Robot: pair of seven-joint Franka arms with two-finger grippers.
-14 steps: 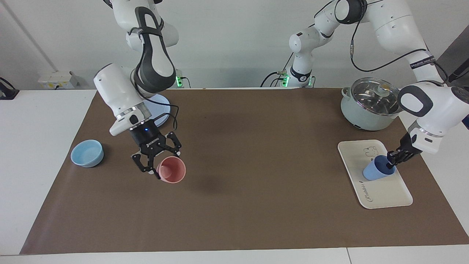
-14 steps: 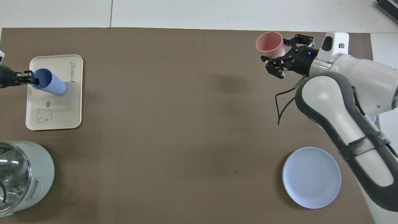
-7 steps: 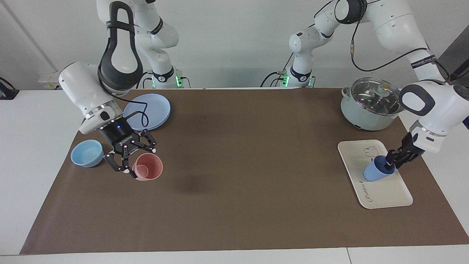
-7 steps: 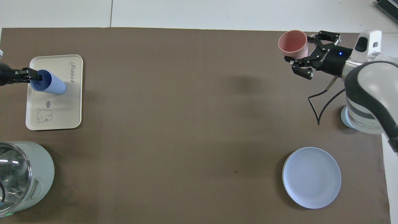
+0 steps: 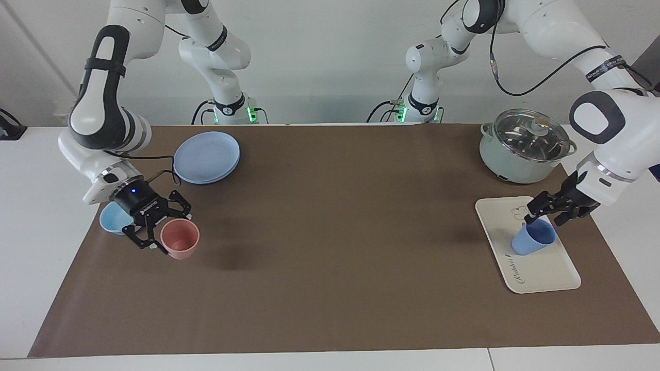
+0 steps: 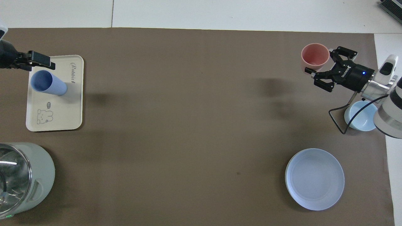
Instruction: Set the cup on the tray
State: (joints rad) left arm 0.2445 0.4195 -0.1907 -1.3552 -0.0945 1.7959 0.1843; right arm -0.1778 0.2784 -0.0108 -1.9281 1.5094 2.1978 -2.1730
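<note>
While the left arm bends down from its raised elbow at its own end of the table, the left gripper hangs just above the cup with its fingers spread and clear of the rim; the right gripper is well above the table, fingers wide and holding the pink tumbler. Periwinkle, tapered and handleless, the cup stands upright on the tray, mouth up, about midway along it; the tray is cream with a cartoon animal and cursive script. From overhead the left gripper shows over the tray's edge beside the cup; the facing view alone reveals the gap above the rim, and the pot nearer the robots.
</note>
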